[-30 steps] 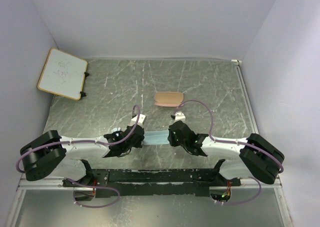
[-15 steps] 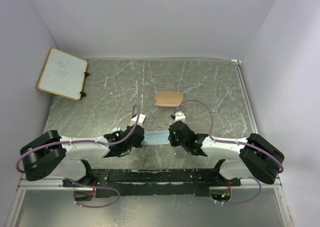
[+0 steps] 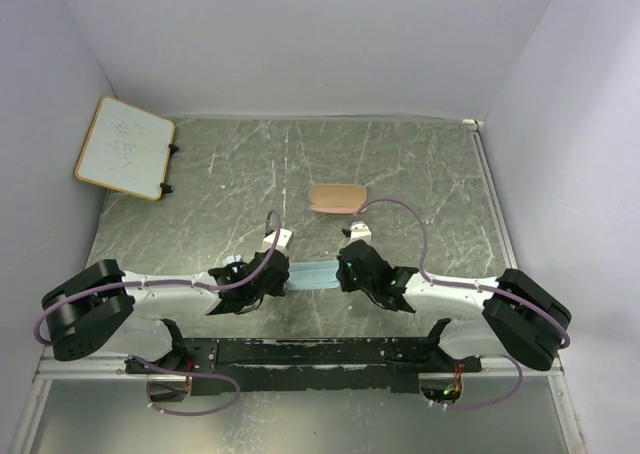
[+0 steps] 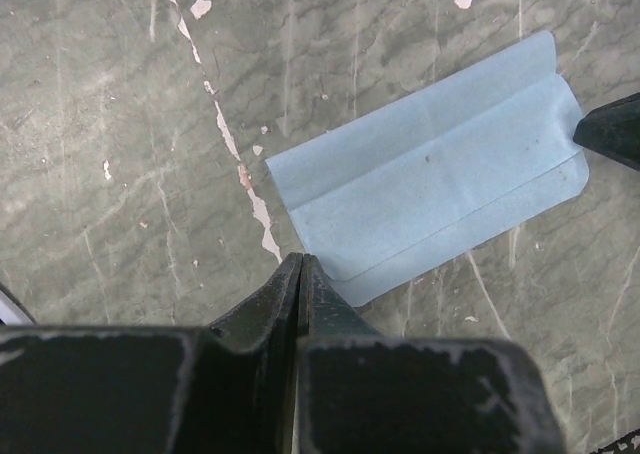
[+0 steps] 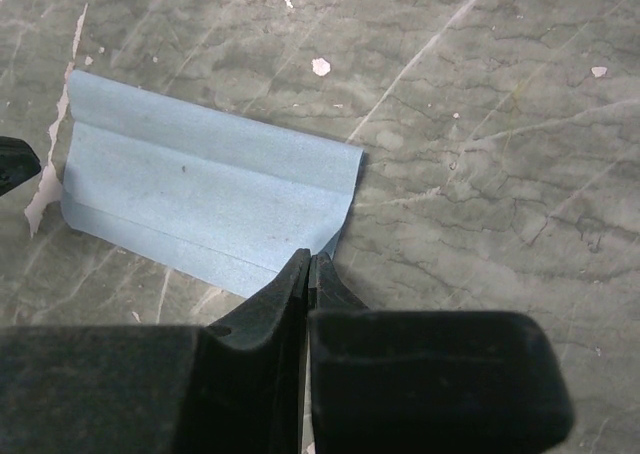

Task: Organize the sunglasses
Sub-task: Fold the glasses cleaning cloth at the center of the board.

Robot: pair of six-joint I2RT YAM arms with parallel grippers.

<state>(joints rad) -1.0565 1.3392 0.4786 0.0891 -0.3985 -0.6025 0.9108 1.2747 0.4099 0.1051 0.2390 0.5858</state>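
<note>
Evidently left gripper (image 4: pixel 300 259) and right gripper (image 5: pixel 308 257) clench opposite end corners of the cloth (image 4: pixel 430 174).

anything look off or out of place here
The sunglasses show only in part, beside and under the left arm. The blue cloth lies creased with a fold ridge, left end effector and right end effector shut on opposite ends. The tabletop is chipped in spots.

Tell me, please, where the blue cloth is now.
In the top view the blue cloth lies at front centre, between the left gripper and the right gripper.
</note>
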